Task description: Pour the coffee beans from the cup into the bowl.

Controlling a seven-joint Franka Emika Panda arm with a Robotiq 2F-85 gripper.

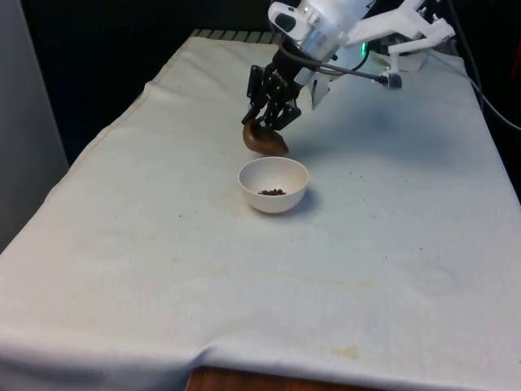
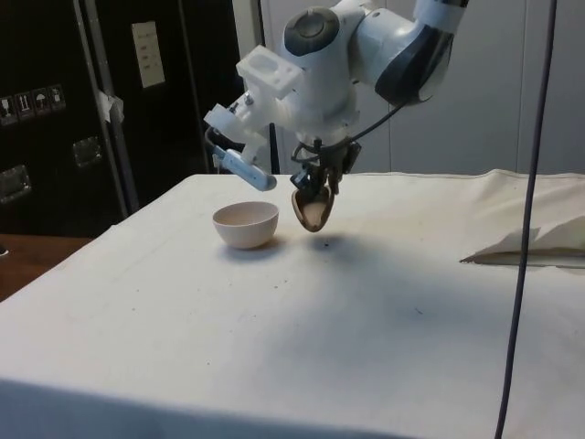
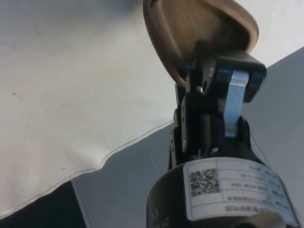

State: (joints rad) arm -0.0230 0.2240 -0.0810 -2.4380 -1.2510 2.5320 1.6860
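Note:
A brown cup hangs tilted on its side just behind the white bowl, held off the cloth. My gripper is shut on the cup's rim. In the side view the cup hangs to the right of the bowl, its mouth turned towards the camera, a little above the cloth. The bowl holds a small heap of dark coffee beans. In the wrist view the cup's rim is pinched between the fingers.
The table is covered by a white cloth, with its front edge near the camera. A folded ridge of cloth lies at the side view's right. A dark cable hangs down there too.

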